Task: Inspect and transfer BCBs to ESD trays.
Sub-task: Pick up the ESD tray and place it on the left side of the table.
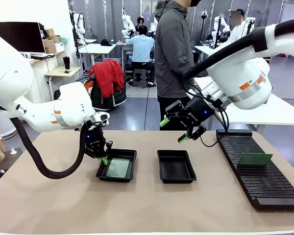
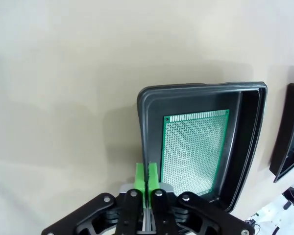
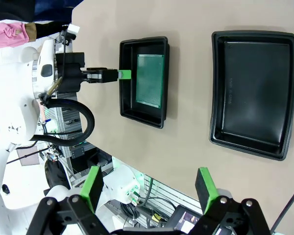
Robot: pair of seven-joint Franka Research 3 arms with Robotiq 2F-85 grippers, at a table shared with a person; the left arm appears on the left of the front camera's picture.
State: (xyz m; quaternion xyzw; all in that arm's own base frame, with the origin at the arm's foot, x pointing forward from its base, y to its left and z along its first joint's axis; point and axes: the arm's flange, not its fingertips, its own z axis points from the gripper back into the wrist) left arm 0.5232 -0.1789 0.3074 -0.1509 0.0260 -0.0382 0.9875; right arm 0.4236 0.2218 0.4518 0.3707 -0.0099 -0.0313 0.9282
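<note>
**Bench layout, positions given from the empty ESD tray (image 1: 176, 167).** On the table (image 1: 49, 196), to the robot's left of the empty tray and apart from it, lies the second ESD tray (image 1: 122, 152). One BCB (image 1: 118, 168) rests flat on its floor, hole-grid face up. On the opposite side of the empty tray stands the ribbed rack (image 1: 264, 181), with a further BCB (image 1: 255, 159) standing on edge in a slot.

The left gripper (image 1: 104, 157) has its pads (image 2: 140, 175) pressed together at the loaded tray's rim, on the side farthest from the empty tray. They nip that rim. The right gripper (image 1: 174, 130) hangs above the table near the empty tray's far side, jaws spread wide and holding nothing.

*Handling (judged).* The board looks thin, light and stiff, with a slick face. It is probably best taken by its edges, never pressed on the face. The racked board offers a free top edge. The flat one leaves only a narrow gap to the tray walls.

*Clearance.* Bare table lies between the empty tray and the robot. The raised rims and the rack's ribs are the edges to clear. A person (image 1: 174, 49) stands beyond the empty tray at the table's far side.
</note>
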